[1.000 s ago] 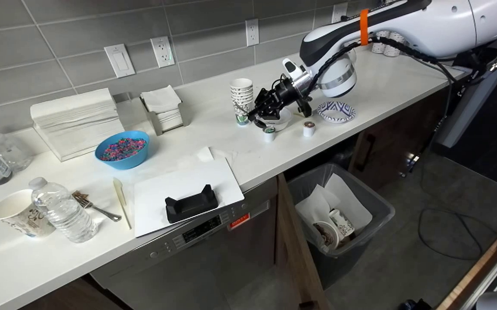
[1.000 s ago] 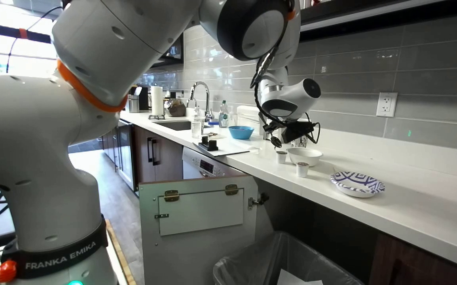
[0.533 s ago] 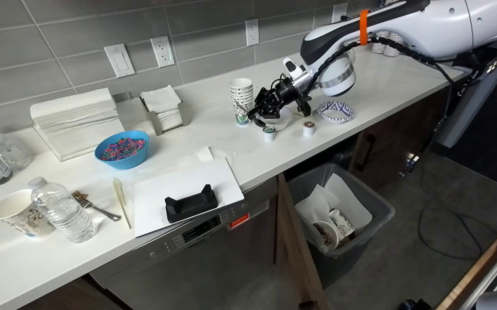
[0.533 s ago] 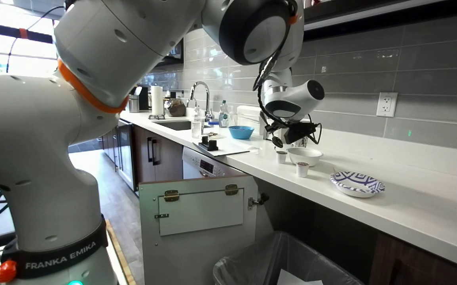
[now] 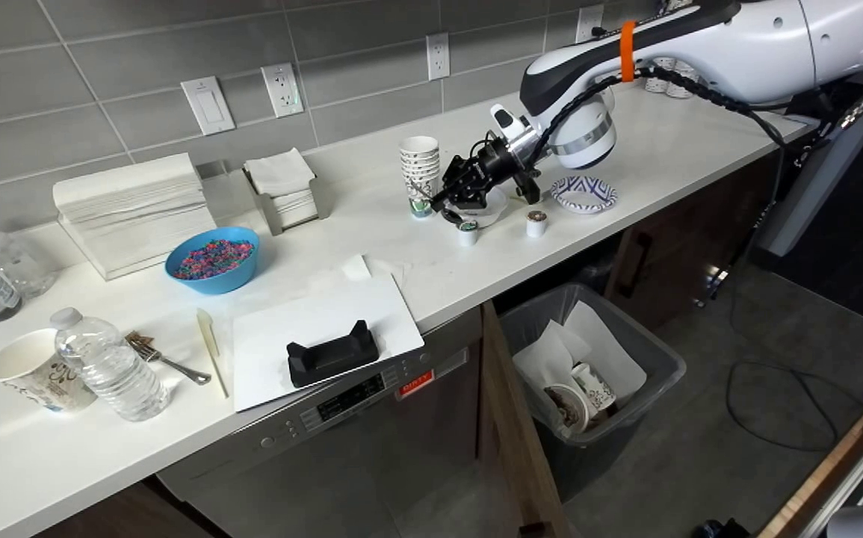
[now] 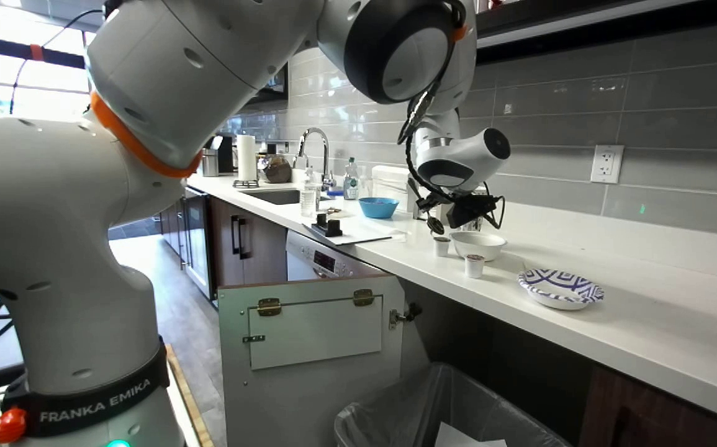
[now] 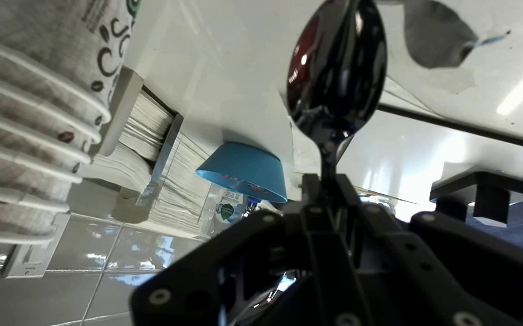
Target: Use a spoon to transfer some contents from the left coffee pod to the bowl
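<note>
End effector [image 7: 328,184] grips the spoon [image 7: 337,68] by its handle; the spoon's head hangs close to the rim of the left coffee pod [image 6: 441,247], touching or not I cannot tell. Just beside that pod the white bowl [image 6: 481,247] stands upright on the tabletop [image 6: 650,323], with a second coffee pod [image 6: 474,267] near it.

The white countertop [image 5: 356,202] carries the white bowl [image 6: 488,250], with the left coffee pod [image 5: 468,236] upright just beside it and the right coffee pod [image 5: 536,227] standing near. Also on it sit a shallow patterned bowl [image 5: 584,197], a paper cup stack [image 5: 420,161], a blue bowl [image 5: 226,282], a white board [image 5: 311,314] at the front edge, a water bottle [image 5: 113,366] and a large paper cup [image 5: 46,381].
</note>
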